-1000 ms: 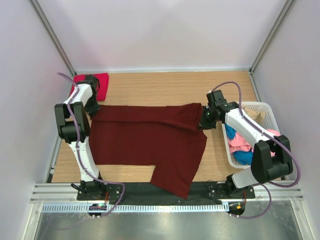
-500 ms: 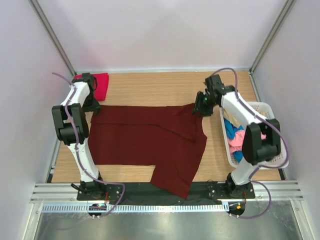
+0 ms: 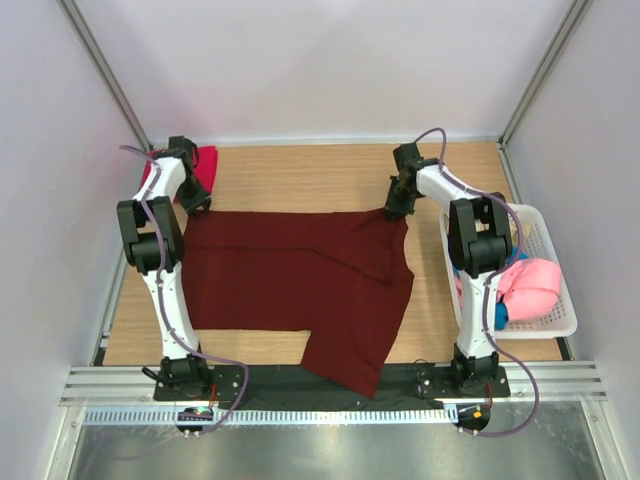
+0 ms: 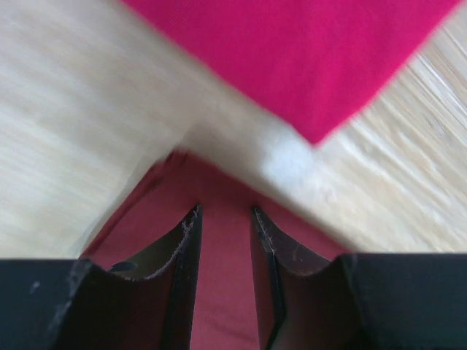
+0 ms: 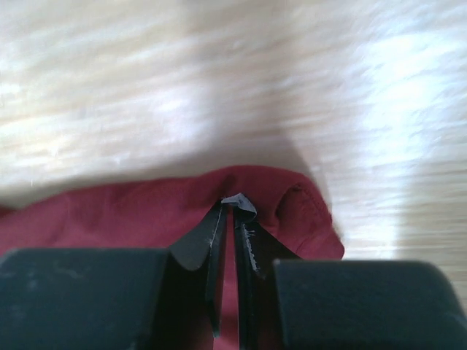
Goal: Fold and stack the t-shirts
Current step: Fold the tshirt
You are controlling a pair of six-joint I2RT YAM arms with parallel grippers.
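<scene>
Wooden table (image 3: 300, 180) bears a plain maroon t-shirt (image 3: 290, 270).

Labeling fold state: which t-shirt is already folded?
The crimson-red t-shirt at the far-left corner, a neat folded rectangle. The dark maroon t-shirt lies partly folded; the pink t-shirt and blue t-shirt sit bunched in the white basket.

The bench (image 3: 300, 185) is pale wood, smooth, with a fine grain and a soft sheen. On it the dark maroon shirt (image 3: 290, 275) is matt knit cloth, soft and a little rumpled at its edges. The crimson shirt (image 3: 207, 170) is cloth of the same kind, brighter. The basket (image 3: 545, 330) is white slatted plastic, faintly glossy, with pink cloth (image 3: 530, 280) inside. The left hand (image 4: 225, 209) has fingers (image 4: 179, 251) of black matt plastic, scuffed along the edges. The metal sheet (image 3: 320, 450) in front looks brushed and dull.
</scene>
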